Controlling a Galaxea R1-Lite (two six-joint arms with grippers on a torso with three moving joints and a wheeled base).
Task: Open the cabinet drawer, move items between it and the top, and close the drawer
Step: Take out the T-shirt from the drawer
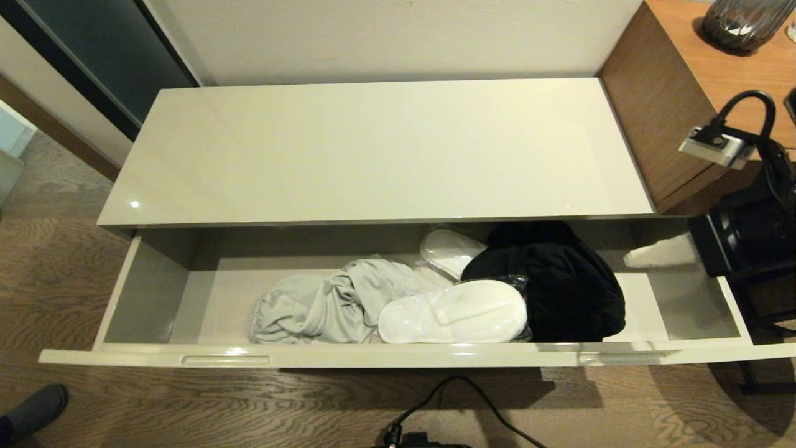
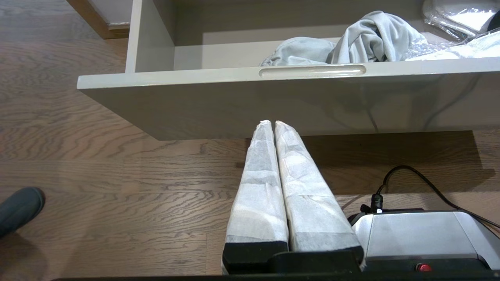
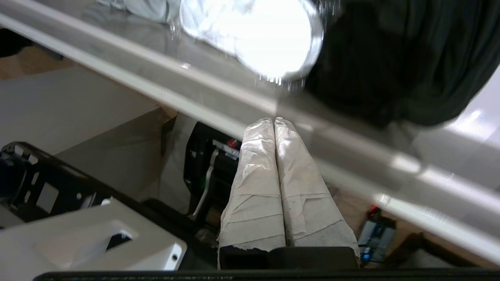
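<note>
From the head camera you've got the cabinet drawer (image 1: 155,292) pulled well out, its front edge running nearly the full width of the view with two handle slots in it. Inside, the grey garment (image 1: 317,308) lies bunched left of centre, one white slipper (image 1: 454,311) in clear plastic rests just beside it against the front wall, a second slipper (image 1: 449,249) sits behind near the back, and the black garment (image 1: 559,286) is heaped to the right, touching the front slipper. Both drawer ends are bare floor, so you have room there. The top (image 1: 373,149) is a glossy flat surface with nothing on it, bounded on the right by the taller wooden unit (image 1: 659,106). No writing or brand reads anywhere. The right arm (image 1: 746,224) shows at the right edge, above the drawer's right end.

Left wrist camera: your left gripper (image 2: 272,124) hangs low in front of the drawer front, below the left handle slot (image 2: 312,70), padded fingers pressed together, holding nothing. Wood floor (image 2: 97,156) lies open to its side.

Right wrist camera: the right gripper (image 3: 274,121) points at the drawer's front rim, fingers pressed together and empty, with the bright slipper and the black garment just past the rim
</note>
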